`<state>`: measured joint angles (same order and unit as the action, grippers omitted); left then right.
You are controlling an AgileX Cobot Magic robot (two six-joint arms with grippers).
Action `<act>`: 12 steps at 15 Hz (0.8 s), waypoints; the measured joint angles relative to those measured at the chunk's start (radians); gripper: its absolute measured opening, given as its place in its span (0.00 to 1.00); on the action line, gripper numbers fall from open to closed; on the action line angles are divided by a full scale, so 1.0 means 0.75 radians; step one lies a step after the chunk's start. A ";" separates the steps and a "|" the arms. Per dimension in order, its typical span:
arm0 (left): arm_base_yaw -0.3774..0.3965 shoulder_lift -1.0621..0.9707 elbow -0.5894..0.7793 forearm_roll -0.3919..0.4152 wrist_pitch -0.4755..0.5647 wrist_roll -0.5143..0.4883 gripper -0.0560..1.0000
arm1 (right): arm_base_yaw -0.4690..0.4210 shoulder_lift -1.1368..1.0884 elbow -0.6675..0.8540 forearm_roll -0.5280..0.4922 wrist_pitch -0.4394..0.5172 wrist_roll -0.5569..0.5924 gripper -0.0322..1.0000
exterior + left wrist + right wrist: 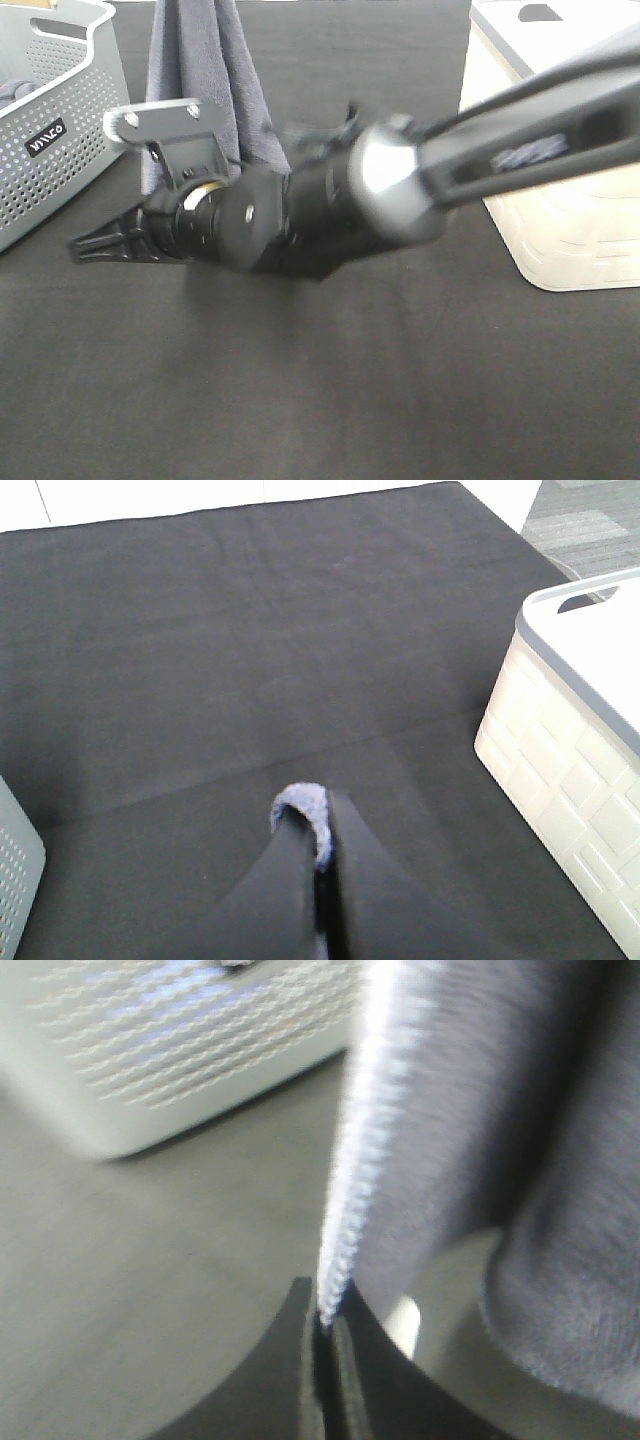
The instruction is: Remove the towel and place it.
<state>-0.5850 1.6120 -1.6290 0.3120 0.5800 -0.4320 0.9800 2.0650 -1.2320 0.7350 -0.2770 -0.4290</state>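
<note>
At the upper left of the overhead frame sits the grey perforated basket (50,110), its wall close to the cloth. Just right of it and lower, your right gripper (82,246) points left with its jaws together. In its own wrist view the towel's pale stitched edge runs down to the fingertips (322,1325), but from above the tips look bare against the black mat (320,400), so I cannot confirm a grip.

The towel (200,70) hangs in folds from beyond the top edge, centre-left, clear of the basket. Your left gripper (318,840) is out of the overhead frame. Its wrist view shows the jaws pressed shut on a small blue fold of towel (305,810).

That small bite is the main risk. Only a little cloth shows past the fingers, so any tug could pull it free. The right arm (420,170) lies blurred across the frame, right in front of the hanging cloth. A sweep from it could snag the folds or drag the hem.

The white bin (560,150) closes the upper right. Between basket and bin the mat lies open, and the whole lower half of the frame is bare. That is your room to spread and lay the towel. Mind the basket wall on the left.
</note>
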 joint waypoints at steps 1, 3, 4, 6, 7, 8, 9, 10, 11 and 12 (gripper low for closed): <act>0.000 0.000 0.000 0.008 0.000 0.000 0.05 | -0.012 -0.049 0.000 0.000 0.137 -0.051 0.05; 0.011 0.000 -0.032 0.016 0.024 -0.001 0.05 | -0.071 -0.143 0.000 -0.011 0.416 -0.112 0.05; 0.032 0.000 -0.071 0.015 0.048 -0.001 0.05 | -0.113 -0.196 0.000 -0.028 0.561 -0.133 0.05; 0.105 0.000 -0.153 0.003 0.103 -0.001 0.05 | -0.225 -0.329 0.000 -0.127 0.815 -0.139 0.05; 0.156 0.000 -0.181 -0.025 0.127 -0.001 0.05 | -0.293 -0.393 -0.004 -0.180 0.935 -0.140 0.05; 0.207 -0.004 -0.187 -0.081 0.143 -0.001 0.05 | -0.357 -0.445 -0.005 -0.220 1.047 -0.140 0.05; 0.249 -0.007 -0.187 -0.153 0.164 -0.001 0.05 | -0.421 -0.495 -0.011 -0.257 1.163 -0.140 0.05; 0.287 -0.009 -0.187 -0.227 0.185 -0.001 0.05 | -0.488 -0.545 -0.019 -0.291 1.249 -0.140 0.05; 0.287 -0.009 -0.187 -0.227 0.185 -0.001 0.05 | -0.488 -0.545 -0.019 -0.291 1.249 -0.140 0.05; 0.317 -0.013 -0.187 -0.287 0.204 -0.001 0.05 | -0.549 -0.589 -0.055 -0.328 1.355 -0.140 0.05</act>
<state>-0.3470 1.6020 -1.7690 0.0970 0.7330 -0.4330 0.5680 1.6230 -1.2730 0.4890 0.7390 -0.5340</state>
